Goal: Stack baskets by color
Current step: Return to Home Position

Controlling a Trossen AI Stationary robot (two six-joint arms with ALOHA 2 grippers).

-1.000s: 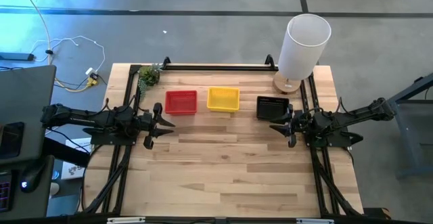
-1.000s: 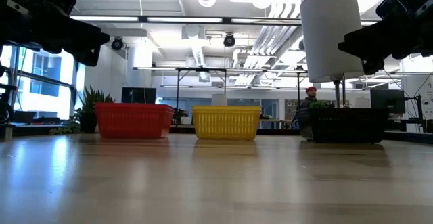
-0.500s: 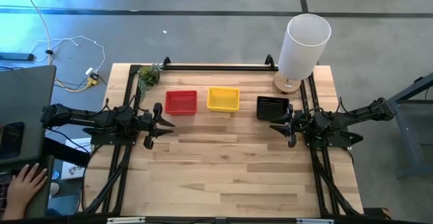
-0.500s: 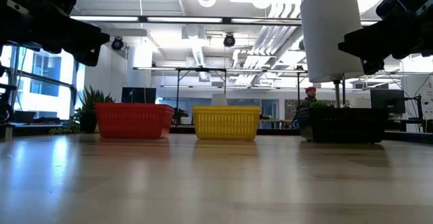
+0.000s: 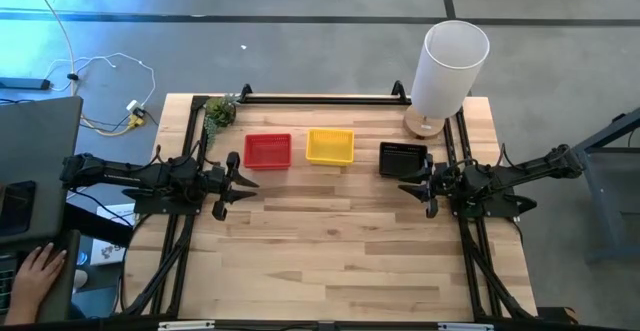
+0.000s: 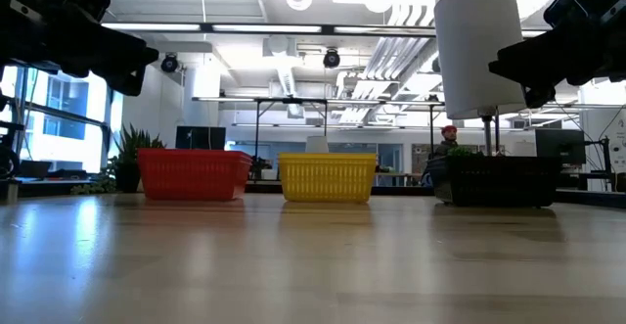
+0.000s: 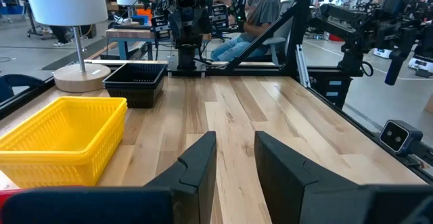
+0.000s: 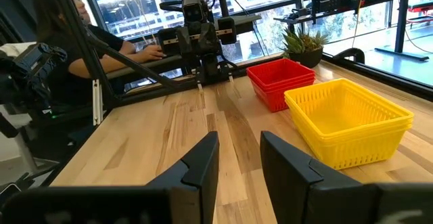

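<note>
Three basket stacks stand in a row on the table's far half, each on its base: red [image 5: 267,150], yellow [image 5: 330,146] and black [image 5: 403,158]. The right wrist view shows nested rims on the red baskets [image 8: 281,82] and the yellow baskets [image 8: 348,119]. My left gripper [image 5: 240,183] hovers level at the table's left side, near the red stack, open with nothing between its fingers [image 7: 235,158]. My right gripper [image 5: 415,189] hovers level at the right side, just nearer than the black stack, also open and holding nothing [image 8: 240,160].
A tall white cylinder [image 5: 447,71] on a round base stands at the far right corner. A small green plant [image 5: 220,111] sits at the far left corner. A black rail [image 5: 320,98] runs along the far edge. The table's near half is bare wood [image 5: 340,261]. A person's hand [image 5: 35,271] shows off the table's left.
A person's hand has come into view off the table's left near corner. Both arms and the baskets have kept still.
</note>
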